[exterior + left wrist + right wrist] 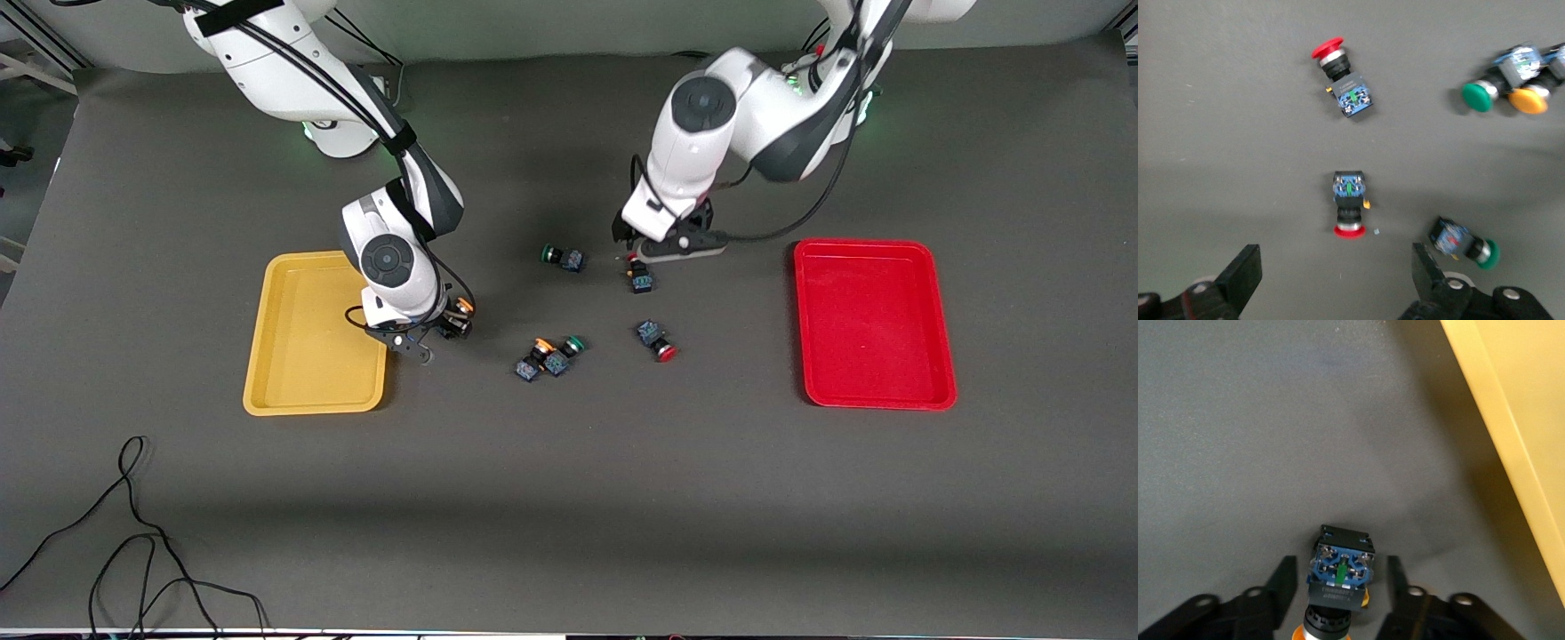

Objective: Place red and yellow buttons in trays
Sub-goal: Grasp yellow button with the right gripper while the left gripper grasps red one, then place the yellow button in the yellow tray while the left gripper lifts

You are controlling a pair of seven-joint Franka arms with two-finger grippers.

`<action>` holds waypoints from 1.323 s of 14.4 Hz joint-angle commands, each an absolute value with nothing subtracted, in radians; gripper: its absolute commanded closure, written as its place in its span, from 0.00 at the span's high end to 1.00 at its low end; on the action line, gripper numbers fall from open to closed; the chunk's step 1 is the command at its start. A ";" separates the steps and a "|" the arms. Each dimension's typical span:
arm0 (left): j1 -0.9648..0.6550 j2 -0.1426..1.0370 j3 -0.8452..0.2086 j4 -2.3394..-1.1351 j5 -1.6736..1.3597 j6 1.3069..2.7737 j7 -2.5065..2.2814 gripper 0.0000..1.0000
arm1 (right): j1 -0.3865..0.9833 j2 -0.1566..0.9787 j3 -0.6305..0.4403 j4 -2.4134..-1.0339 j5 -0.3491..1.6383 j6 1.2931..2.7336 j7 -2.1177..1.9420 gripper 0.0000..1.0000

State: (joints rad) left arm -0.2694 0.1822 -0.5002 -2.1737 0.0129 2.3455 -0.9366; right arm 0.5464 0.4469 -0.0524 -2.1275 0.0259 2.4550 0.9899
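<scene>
My right gripper [452, 325] [1341, 568] is low on the mat beside the yellow tray [311, 342] [1528, 420]. It is open, with a finger on each side of a yellow-capped button [460, 316] [1340, 570] and a small gap on both sides. My left gripper [642, 252] [1336, 259] is wide open and empty high above a red-capped button [640, 277] [1349, 207]. A second red button [659, 341] [1341, 80] lies nearer the front camera. A second yellow button [532, 357] [1528, 100] lies mid-table. The red tray [871, 324] holds nothing.
A green-capped button [565, 352] [1478, 97] touches the mid-table yellow one. Another green button [562, 258] [1468, 243] lies beside my left gripper, toward the right arm's end. A black cable [133, 533] lies at the front corner.
</scene>
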 commanded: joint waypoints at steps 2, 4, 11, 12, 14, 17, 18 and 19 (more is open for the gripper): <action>-0.290 0.354 -0.486 -2.175 0.182 2.494 -1.124 1.00 | 0.546 0.417 -0.054 -2.137 0.044 2.458 1.006 0.20; -0.291 0.420 -0.483 -2.171 0.230 2.552 -1.187 1.00 | 0.535 0.329 -0.067 -2.126 0.044 2.364 0.988 0.19; -0.308 0.495 -0.474 -2.163 0.242 2.574 -1.215 0.50 | 0.497 0.163 -0.283 -2.291 -0.037 2.264 0.664 0.21; -0.308 0.495 -0.474 -2.163 0.242 2.574 -1.216 0.35 | 0.497 0.169 -0.348 -2.313 -0.054 2.301 0.603 0.22; -0.308 0.502 -0.474 -2.163 0.242 2.572 -1.224 0.23 | 0.497 0.201 -0.374 -2.318 -0.052 2.309 0.571 0.47; -0.301 0.499 -0.474 -2.146 0.242 2.544 -1.233 0.10 | 0.499 0.203 -0.374 -2.309 -0.032 2.306 0.601 1.00; -0.295 0.483 -0.474 -2.123 0.242 2.502 -1.227 0.10 | 0.500 0.199 -0.370 -2.278 -0.020 2.298 0.606 1.00; -0.281 0.459 -0.476 -2.088 0.241 2.431 -1.223 0.10 | 0.503 0.204 -0.364 -2.219 0.012 2.263 0.614 1.00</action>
